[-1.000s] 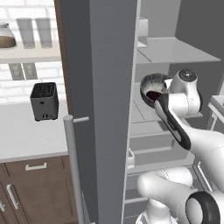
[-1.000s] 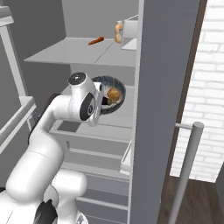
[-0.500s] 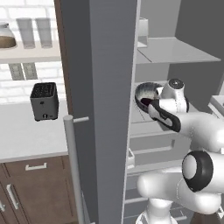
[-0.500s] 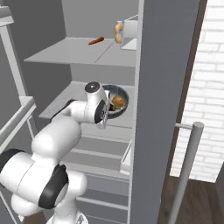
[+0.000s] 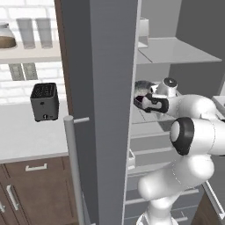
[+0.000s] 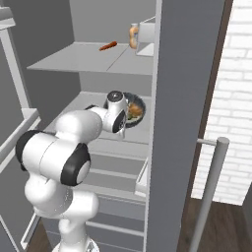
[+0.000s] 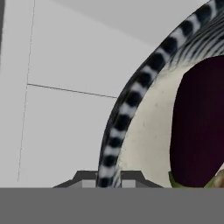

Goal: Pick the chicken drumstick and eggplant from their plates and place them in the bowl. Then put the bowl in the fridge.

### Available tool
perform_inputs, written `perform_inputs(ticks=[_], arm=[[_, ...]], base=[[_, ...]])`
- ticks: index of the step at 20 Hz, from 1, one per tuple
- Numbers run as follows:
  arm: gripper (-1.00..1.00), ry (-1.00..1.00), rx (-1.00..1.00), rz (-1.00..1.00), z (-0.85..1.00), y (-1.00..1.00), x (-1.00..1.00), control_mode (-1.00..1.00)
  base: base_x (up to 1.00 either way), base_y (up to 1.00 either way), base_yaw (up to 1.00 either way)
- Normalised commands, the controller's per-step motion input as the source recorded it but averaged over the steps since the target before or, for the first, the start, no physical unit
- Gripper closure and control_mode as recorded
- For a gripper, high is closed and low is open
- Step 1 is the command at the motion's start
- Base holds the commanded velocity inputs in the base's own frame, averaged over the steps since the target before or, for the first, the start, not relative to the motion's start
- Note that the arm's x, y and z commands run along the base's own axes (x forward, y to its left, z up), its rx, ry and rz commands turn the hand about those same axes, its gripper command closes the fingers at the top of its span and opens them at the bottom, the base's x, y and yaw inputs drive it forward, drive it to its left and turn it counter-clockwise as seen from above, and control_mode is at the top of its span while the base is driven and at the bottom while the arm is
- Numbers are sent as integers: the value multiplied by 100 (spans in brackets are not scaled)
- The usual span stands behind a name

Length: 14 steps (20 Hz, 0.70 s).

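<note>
fridge shelf — bowl (aboard)

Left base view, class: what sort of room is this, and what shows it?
Most likely a kitchen: a tall grey metallic fridge stands open, a black boxy toaster sits on the pale countertop, above brown wooden cabinets.

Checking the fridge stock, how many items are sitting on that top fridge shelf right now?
2: an orange-red stick-like item mid-shelf and an orange bottle farther back. The fridge door may hide more.

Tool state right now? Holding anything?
Tool: closed on the rim of the bowl, inside the fridge; eggplant is in the bowl.
</note>
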Motion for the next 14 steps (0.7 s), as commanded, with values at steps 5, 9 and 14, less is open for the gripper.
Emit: perform_inputs(ticks=[5, 9, 14], arm=[[100, 13, 0, 2, -13, 0, 40, -100], [100, 4, 0, 3, -23, 2, 18, -100], [100, 0, 0, 0, -14, 15, 18, -100]], base=[[0, 0, 0], [0, 0, 0], [0, 0, 0]])
